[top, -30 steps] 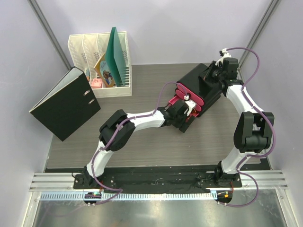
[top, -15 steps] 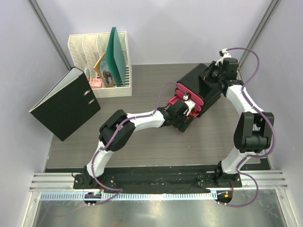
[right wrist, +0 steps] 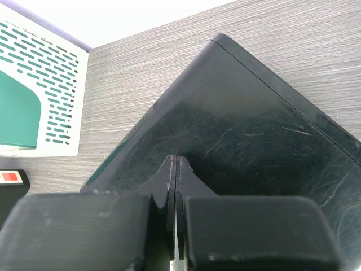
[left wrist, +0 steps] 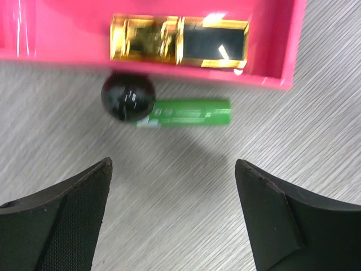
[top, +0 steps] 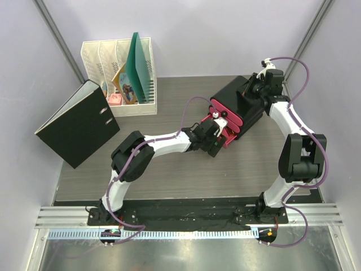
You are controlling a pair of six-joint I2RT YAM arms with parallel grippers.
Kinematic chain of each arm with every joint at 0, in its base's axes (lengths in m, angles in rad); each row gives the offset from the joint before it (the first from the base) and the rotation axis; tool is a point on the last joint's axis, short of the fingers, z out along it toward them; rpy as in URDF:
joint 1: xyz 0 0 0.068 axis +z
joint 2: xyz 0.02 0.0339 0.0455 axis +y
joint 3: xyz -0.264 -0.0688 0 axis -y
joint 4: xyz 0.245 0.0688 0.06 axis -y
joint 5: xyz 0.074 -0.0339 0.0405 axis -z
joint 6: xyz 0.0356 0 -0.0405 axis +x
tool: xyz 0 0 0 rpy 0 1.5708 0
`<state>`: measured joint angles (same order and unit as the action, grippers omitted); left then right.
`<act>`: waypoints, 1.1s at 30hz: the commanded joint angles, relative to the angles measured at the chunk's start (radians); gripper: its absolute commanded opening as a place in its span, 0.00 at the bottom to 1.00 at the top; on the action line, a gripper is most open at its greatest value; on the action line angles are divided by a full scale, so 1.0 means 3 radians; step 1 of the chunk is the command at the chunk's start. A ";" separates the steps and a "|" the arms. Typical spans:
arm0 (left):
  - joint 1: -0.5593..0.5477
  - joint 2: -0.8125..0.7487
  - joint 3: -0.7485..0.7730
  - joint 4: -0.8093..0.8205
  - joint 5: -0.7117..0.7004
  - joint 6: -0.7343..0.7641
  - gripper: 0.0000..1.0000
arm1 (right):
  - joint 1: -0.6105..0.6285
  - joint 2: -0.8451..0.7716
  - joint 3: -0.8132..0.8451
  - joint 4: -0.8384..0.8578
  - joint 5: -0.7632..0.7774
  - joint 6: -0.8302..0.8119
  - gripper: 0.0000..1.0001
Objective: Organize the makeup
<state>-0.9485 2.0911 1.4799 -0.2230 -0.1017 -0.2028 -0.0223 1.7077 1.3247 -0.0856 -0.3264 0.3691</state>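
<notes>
In the left wrist view a gold-and-black case (left wrist: pixel 179 40) lies inside an open pink drawer (left wrist: pixel 271 79). On the table just in front of the drawer lies a small green tube (left wrist: pixel 190 112). My left gripper (left wrist: pixel 172 186) is open and empty, a little short of the tube; in the top view it (top: pixel 217 132) sits at the drawer front. My right gripper (right wrist: pixel 177 164) is shut, its tips on the lid of the black box (right wrist: pixel 248 130); it also shows at the box's far corner (top: pixel 258 90). The other makeup is out of view.
The black box with pink drawers (top: pixel 240 107) stands at the back right. A white file rack (top: pixel 118 76) with a green folder stands at the back left, and a black binder (top: pixel 76 124) leans at the left edge.
My left gripper has drawn back a little to the left from the drawer front. The right arm has not moved.
</notes>
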 commanded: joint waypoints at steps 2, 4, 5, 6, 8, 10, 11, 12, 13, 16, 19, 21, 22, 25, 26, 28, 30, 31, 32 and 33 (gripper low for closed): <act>0.0012 0.0127 0.0343 0.0074 0.0114 0.0031 0.91 | 0.0044 0.0316 -0.0325 -0.1192 0.0142 -0.0182 0.01; 0.0012 0.0198 0.0395 0.0073 0.0139 0.0026 0.91 | 0.0044 0.0311 -0.0325 -0.1192 0.0147 -0.0182 0.01; 0.0012 0.0214 0.0410 0.0073 0.0145 0.0026 0.92 | 0.0044 0.0311 -0.0325 -0.1192 0.0147 -0.0187 0.01; 0.0012 0.0234 0.0436 0.0068 0.0160 0.0021 0.92 | 0.0044 0.0311 -0.0320 -0.1192 0.0147 -0.0187 0.01; 0.0012 0.0285 0.0451 0.0063 0.0165 0.0026 0.93 | 0.0044 0.0316 -0.0320 -0.1192 0.0147 -0.0182 0.01; 0.0012 0.0316 0.0472 0.0048 0.0145 0.0026 0.96 | 0.0044 0.0321 -0.0315 -0.1192 0.0147 -0.0182 0.01; 0.0012 0.0336 0.0472 0.0048 0.0134 0.0021 1.00 | 0.0044 0.0321 -0.0315 -0.1192 0.0147 -0.0182 0.01; 0.0012 0.0347 0.0477 0.0043 0.0119 0.0021 1.00 | 0.0044 0.0321 -0.0315 -0.1197 0.0147 -0.0182 0.01; 0.0017 0.0357 0.0477 0.0043 0.0099 0.0021 1.00 | 0.0044 0.0321 -0.0315 -0.1192 0.0147 -0.0187 0.01; 0.0032 0.0383 0.0477 0.0083 0.0099 0.0011 1.00 | 0.0044 0.0321 -0.0315 -0.1192 0.0147 -0.0182 0.01; 0.0043 0.0413 0.0497 0.0109 0.0104 0.0001 1.00 | 0.0049 0.0321 -0.0310 -0.1197 0.0152 -0.0187 0.01; 0.0053 0.0454 0.0543 0.0099 0.0124 -0.0004 1.00 | 0.0044 0.0321 -0.0310 -0.1197 0.0152 -0.0187 0.01; 0.0058 0.0464 0.0558 0.0104 0.0124 -0.0009 1.00 | 0.0044 0.0326 -0.0310 -0.1202 0.0147 -0.0187 0.01; 0.0068 0.0505 0.0599 0.0104 0.0124 -0.0014 1.00 | 0.0044 0.0331 -0.0315 -0.1197 0.0147 -0.0187 0.01; 0.0073 0.0516 0.0630 0.0094 0.0129 -0.0020 0.99 | 0.0044 0.0331 -0.0315 -0.1202 0.0152 -0.0192 0.01; 0.0089 0.0531 0.0645 0.0084 0.0190 -0.0030 0.90 | 0.0044 0.0331 -0.0315 -0.1202 0.0152 -0.0197 0.01; 0.0104 0.0536 0.0645 0.0073 0.0236 -0.0040 0.83 | 0.0044 0.0331 -0.0315 -0.1202 0.0157 -0.0192 0.01; 0.0109 0.0531 0.0635 0.0073 0.0252 -0.0040 0.77 | 0.0044 0.0336 -0.0315 -0.1202 0.0157 -0.0197 0.01; 0.0114 0.0521 0.0610 0.0068 0.0267 -0.0040 0.74 | 0.0044 0.0336 -0.0315 -0.1202 0.0162 -0.0192 0.01; 0.0119 0.0511 0.0589 0.0063 0.0282 -0.0040 0.70 | 0.0044 0.0336 -0.0315 -0.1208 0.0162 -0.0192 0.01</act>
<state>-0.9325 2.2322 1.6474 -0.2134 -0.0586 -0.1970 -0.0223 1.7077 1.3251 -0.0849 -0.3267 0.3687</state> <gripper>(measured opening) 0.759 0.014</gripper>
